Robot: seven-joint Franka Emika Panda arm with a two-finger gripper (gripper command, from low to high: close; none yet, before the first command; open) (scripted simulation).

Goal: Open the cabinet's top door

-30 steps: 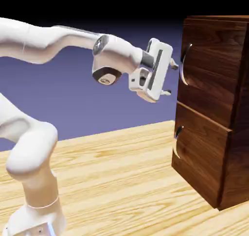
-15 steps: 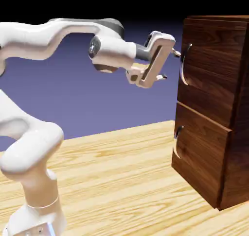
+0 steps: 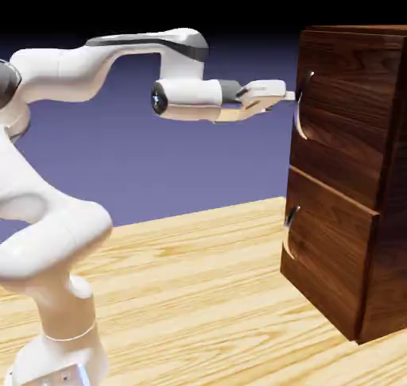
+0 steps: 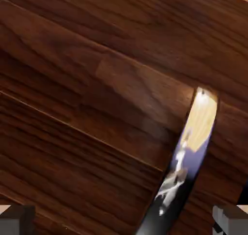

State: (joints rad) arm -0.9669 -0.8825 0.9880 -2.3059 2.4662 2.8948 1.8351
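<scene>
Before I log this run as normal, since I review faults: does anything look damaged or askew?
Nothing stands out: the dark walnut-grain wooden cabinet stands upright, and its curved silver handles look intact.

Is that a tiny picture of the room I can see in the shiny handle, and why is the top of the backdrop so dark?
Hand view: yes, the curved handle mirrors pale wood, blue-violet and a whitish shape, with a bright glint near its upper end. Exterior view: the backdrop fades from blue-violet to black; why, the pictures don't show.
</scene>
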